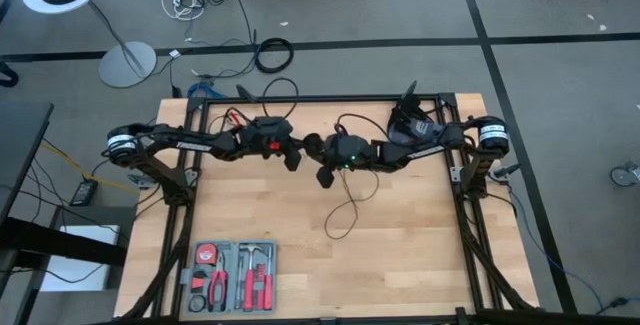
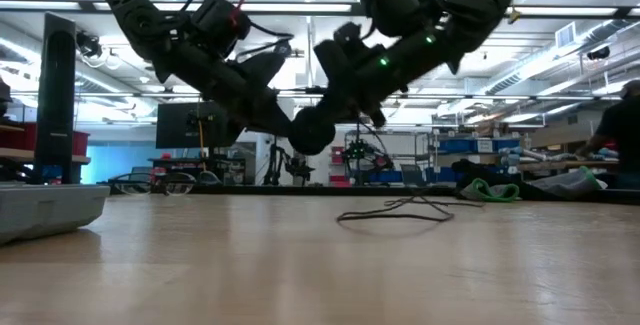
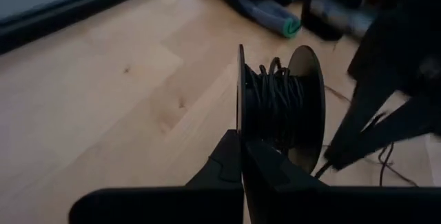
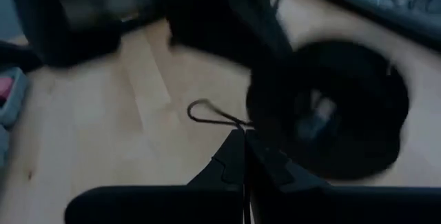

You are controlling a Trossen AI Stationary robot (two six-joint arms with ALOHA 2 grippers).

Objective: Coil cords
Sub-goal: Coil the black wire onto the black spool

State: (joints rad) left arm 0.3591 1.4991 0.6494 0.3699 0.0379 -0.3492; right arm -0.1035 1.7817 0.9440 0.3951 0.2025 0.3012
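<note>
The black cord is partly wound on a small round black spool (image 3: 279,103) that hangs above the table's middle (image 2: 310,130). The rest of the cord lies in slack loops on the wood (image 1: 350,203), (image 2: 395,212). My left gripper (image 3: 241,145) comes from the table's left (image 1: 296,157) and is shut on the spool. My right gripper (image 4: 244,136) comes from the right (image 1: 325,173), right beside the spool (image 4: 337,120), and is shut on the cord (image 4: 207,112). My left gripper pinches the rim of one of the spool's two round flanges (image 3: 241,114) between its two fingers. The spool is lifted clear of the table, its flanges on edge, with the wound cord (image 3: 275,93) between them. My right gripper pinches the thin cord (image 4: 233,122) between its shut fingertips. A small slack loop (image 4: 200,110) sticks out past the tips, clear of the table.
A tool tray (image 1: 232,275) with red-handled pliers stands at the near left and shows in the low view (image 2: 50,210). A dark bag (image 1: 412,120) and a blue-green cloth (image 3: 272,14) lie at the far right. The near right of the table is bare wood (image 1: 420,255).
</note>
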